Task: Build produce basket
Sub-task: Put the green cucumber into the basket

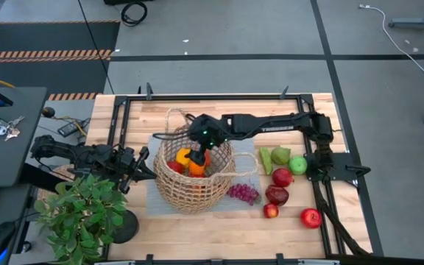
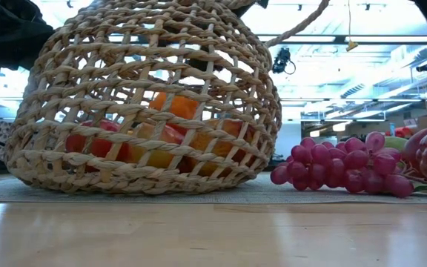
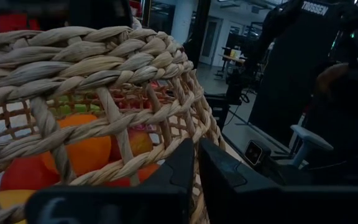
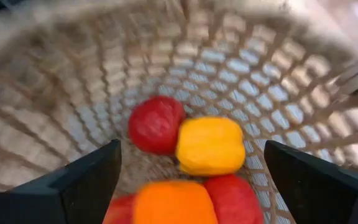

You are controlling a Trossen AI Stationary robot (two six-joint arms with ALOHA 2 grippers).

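— Which step are you on?

— Loading the basket (image 1: 191, 179). My right gripper (image 1: 195, 153) hangs over its mouth with the fingers spread wide and nothing between them, so I judge a piece has just gone in and this arm is due to fetch another.

— What's inside?

— In my right wrist view I look straight down into it: a yellow piece (image 4: 210, 146), a red one (image 4: 155, 124) touching it, and an orange one (image 4: 174, 206) nearer to me, resting on other fruit, all below my fingers and clear of them.

— And your left arm?

— My left gripper (image 1: 140, 166) is at the basket's left side. In the left wrist view its fingers sit close together right against the wicker wall, apparently pinching a strand to steady it, though I cannot be sure a strand is actually caught.

— What does the next move call for?

— Lifting the right arm straight up, clear of the rim and the loop handle (image 1: 246, 165), then swinging right to what remains on the table: the grapes (image 1: 244, 193) just beside the basket, the green pears (image 1: 274, 157), a green apple (image 1: 298, 165), a dark red fruit (image 1: 277, 194) and red apples (image 1: 311, 217). The grapes are nearest, but floppy; I'd grip them at the bunch's middle.
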